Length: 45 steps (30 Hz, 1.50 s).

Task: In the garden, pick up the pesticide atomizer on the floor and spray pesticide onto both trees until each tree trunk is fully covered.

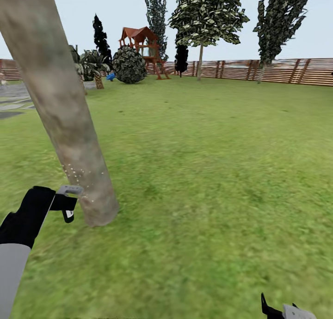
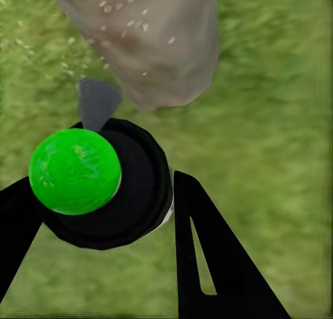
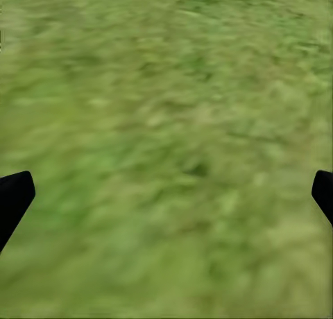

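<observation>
One atomizer (image 2: 104,187) in left gripper (image 2: 104,215), facing trunk (image 2: 149,45).

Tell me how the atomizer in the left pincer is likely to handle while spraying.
The atomizer looks rigid and round-bodied, so it might twist in the left pincer. Its glossy green cap seems slippery. It is probably light, being small beside the tree trunk.

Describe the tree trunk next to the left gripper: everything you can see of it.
The tree trunk is a thick, branchless column of mottled grey-beige bark, leaning in the head view from the top left down to its base in the grass. Small white specks dot its lower part, near the left gripper. In the left wrist view the speckled base stands just beyond the grey nozzle of the atomizer, whose green cap shows between the black fingers.
</observation>
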Tool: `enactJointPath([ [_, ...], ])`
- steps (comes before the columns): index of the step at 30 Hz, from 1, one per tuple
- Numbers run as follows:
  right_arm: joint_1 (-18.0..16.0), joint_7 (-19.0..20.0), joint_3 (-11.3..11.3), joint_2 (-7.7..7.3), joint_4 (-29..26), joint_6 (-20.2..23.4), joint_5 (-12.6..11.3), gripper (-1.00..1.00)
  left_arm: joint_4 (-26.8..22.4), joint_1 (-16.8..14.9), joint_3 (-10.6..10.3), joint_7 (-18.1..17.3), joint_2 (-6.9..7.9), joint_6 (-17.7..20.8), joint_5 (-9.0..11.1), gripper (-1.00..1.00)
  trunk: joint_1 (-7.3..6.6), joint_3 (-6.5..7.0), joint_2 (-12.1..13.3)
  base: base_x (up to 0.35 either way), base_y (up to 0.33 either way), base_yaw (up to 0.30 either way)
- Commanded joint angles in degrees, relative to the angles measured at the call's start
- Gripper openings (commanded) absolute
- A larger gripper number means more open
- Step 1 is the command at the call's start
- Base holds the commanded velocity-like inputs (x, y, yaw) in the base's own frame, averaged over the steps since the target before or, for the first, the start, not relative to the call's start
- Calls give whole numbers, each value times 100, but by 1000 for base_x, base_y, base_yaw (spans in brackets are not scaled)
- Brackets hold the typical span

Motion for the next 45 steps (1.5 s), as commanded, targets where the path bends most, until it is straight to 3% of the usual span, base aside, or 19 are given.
enactJointPath([
  [1,0,0,0,0,0,0,-1,100,0,0,1,-2,0,-1,-4,-100,0,0,0,7,-273,254],
  [12,0,0,0,0,0,0,-1,100,-9,0,3,7,0,2,-2,-100,0,0,0,17,-274,273],
  [27,0,0,0,0,0,0,-1,100,8,8,7,51,7,5,-4,-100,0,0,0,153,-261,56],
  [45,0,0,0,0,0,0,-1,100,616,17,10,191,0,-28,-1,-100,0,0,0,111,-259,276],
])
